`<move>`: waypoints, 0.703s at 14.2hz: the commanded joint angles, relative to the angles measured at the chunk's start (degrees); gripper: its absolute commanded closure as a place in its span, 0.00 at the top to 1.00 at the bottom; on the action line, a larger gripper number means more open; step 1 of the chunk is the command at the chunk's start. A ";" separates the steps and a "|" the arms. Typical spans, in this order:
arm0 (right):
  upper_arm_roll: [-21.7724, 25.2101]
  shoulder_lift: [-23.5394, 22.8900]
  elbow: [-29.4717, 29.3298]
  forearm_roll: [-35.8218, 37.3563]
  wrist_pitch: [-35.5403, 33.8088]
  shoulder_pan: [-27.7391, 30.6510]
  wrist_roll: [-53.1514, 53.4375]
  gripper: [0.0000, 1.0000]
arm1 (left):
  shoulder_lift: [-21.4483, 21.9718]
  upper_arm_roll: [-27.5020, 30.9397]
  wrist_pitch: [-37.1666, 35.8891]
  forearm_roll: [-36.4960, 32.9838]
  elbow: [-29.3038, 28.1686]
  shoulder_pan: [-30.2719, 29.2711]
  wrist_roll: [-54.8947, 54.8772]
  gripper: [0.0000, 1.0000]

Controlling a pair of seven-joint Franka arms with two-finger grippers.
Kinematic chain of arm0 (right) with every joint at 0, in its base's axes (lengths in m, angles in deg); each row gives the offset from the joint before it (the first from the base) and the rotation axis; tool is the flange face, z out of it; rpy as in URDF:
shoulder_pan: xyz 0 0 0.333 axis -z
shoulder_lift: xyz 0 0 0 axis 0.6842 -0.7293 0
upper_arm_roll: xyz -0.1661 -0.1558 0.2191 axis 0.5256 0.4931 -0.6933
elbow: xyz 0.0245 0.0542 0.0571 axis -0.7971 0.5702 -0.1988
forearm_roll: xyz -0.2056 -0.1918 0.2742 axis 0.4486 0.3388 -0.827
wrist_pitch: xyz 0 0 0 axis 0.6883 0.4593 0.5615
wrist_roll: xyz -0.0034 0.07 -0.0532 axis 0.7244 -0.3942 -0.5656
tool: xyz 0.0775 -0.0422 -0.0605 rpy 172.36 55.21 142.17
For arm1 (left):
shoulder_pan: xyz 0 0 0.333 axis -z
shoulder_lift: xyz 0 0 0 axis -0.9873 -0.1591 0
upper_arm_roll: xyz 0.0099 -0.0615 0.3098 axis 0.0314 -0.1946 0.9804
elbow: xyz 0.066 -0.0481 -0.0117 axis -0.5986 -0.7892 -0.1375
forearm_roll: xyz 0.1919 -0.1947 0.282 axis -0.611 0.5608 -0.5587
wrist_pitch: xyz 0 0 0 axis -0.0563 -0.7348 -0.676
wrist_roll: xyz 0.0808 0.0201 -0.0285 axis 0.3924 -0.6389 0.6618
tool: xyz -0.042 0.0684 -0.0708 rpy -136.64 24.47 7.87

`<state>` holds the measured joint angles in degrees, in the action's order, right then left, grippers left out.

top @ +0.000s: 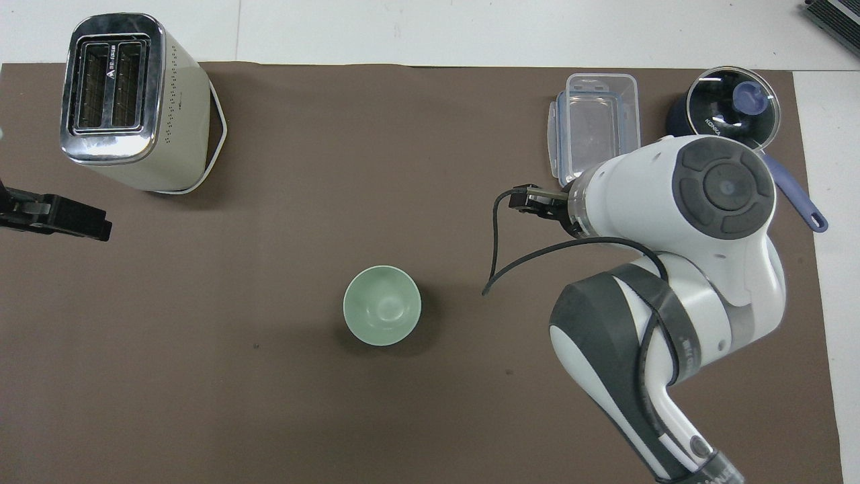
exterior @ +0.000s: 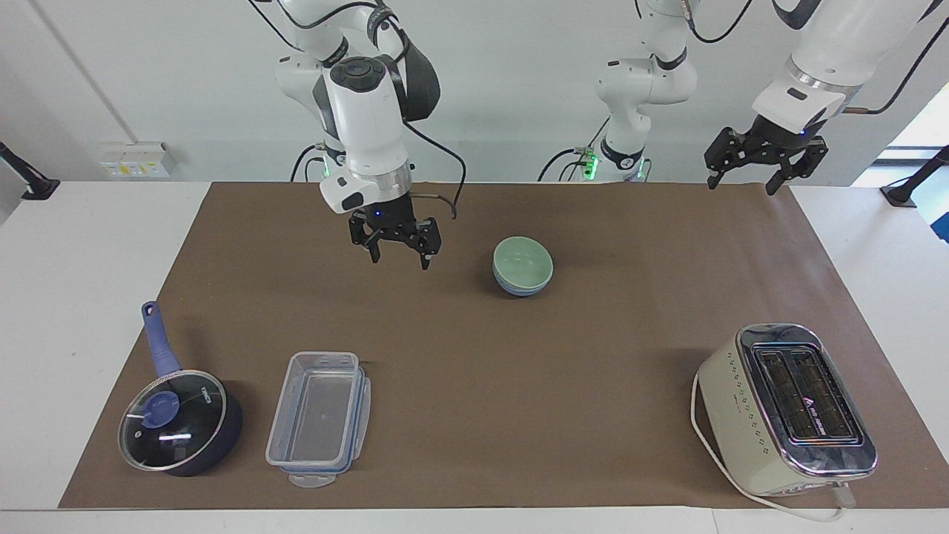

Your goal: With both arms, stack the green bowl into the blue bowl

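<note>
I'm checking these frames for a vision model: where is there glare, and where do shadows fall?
Facing view: bright glints on the saucepan's glass lid and the toaster's chrome top; soft shadow beside the stacked bowls. Overhead view: glare on the lid and the toaster's top, faint shadow around the green bowl.

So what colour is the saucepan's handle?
The saucepan's handle is periwinkle blue, clearest in the facing view.

"KONKA" is printed on the saucepan lid (top: 732,111).
</note>
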<state>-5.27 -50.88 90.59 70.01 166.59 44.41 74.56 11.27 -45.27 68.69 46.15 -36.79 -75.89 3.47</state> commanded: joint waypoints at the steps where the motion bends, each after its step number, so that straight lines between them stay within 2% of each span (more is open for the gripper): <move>1: -0.43 1.87 -0.72 0.03 -1.89 2.54 -2.29 1.00 | 1.41 -0.37 -0.23 0.66 -1.53 -0.65 0.49 1.00; 4: -0.25 2.05 -2.91 -0.06 -6.80 2.63 -4.66 1.00 | 1.41 -0.37 -0.23 0.66 -1.53 -0.65 0.49 1.00; 7: -0.77 3.89 -4.41 -0.76 -10.06 7.01 -8.96 1.00 | 1.41 -0.37 -0.23 0.66 -1.53 -0.65 0.49 1.00; 10: 3.42 6.52 -4.59 -1.12 -15.24 6.59 -13.36 1.00 | 1.41 -0.37 -0.23 0.66 -1.44 -0.65 0.49 1.00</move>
<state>-3.79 -46.41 86.17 69.88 154.11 50.49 64.63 11.28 -45.27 68.69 46.15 -36.79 -75.89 3.47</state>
